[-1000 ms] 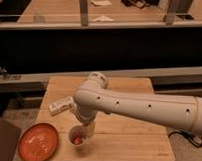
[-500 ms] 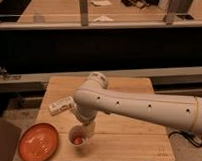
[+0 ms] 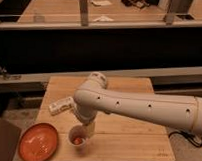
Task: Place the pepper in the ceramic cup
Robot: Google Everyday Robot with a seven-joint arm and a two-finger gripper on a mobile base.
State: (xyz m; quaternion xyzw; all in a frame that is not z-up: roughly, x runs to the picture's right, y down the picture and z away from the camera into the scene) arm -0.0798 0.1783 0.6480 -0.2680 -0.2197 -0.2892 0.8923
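The ceramic cup (image 3: 78, 138) stands on the wooden table (image 3: 127, 136) near its front left edge. The small orange-red pepper (image 3: 78, 140) lies inside the cup. My gripper (image 3: 87, 128) hangs from the white arm, right above the cup's right rim, pointing down.
A large flat orange plate (image 3: 38, 142) lies at the table's front left corner, left of the cup. A white oblong object (image 3: 60, 105) lies on the table's left side behind the cup. A dark counter with railings runs behind the table.
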